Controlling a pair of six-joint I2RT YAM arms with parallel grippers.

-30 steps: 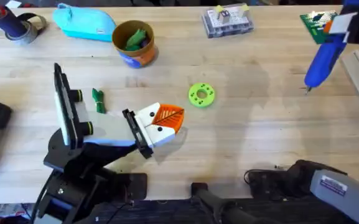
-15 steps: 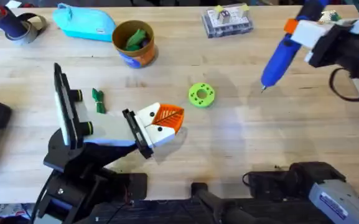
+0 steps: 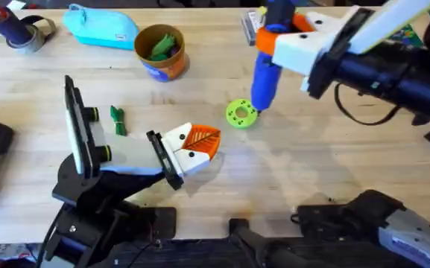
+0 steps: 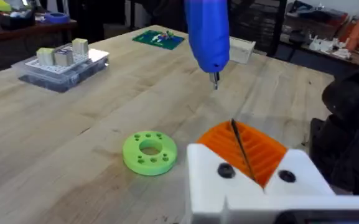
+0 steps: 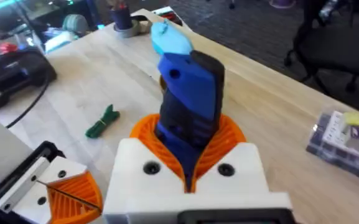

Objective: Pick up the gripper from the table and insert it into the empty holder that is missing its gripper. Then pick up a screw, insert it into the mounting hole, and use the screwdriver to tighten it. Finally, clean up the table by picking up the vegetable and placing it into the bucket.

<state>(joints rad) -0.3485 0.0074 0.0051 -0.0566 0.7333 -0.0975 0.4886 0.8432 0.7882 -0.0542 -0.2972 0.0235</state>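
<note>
My right gripper point(image 3: 269, 39) is shut on the blue screwdriver point(image 3: 264, 74), gripping its blue and black body. The screwdriver hangs tip-down, well above the table beside the lime disc point(image 3: 241, 113). In the right wrist view the orange fingers point(image 5: 229, 134) clasp its blue body point(image 5: 191, 106). The gripper point(image 3: 192, 144), a white block with an orange ribbed finger, sits against the holder's black plate point(image 3: 164, 160). My left gripper point(image 4: 241, 146) is shut, its orange fingers pressed together on nothing. The dark green vegetable point(image 3: 118, 120) lies on the table left of the holder. The bucket point(image 3: 161, 52) stands at the back.
A tall black plate with knobs point(image 3: 77, 126) stands on the black stand at front left. A light blue pouch point(image 3: 101, 27) and a tape roll point(image 3: 21, 30) sit at the back left. A clear parts box point(image 4: 61, 62) is at the back middle, and a green board point(image 4: 159, 38) to its right.
My right arm has swept left across the table with the screwdriver, from the far right edge to well above the lime disc. The left side has not moved.
</note>
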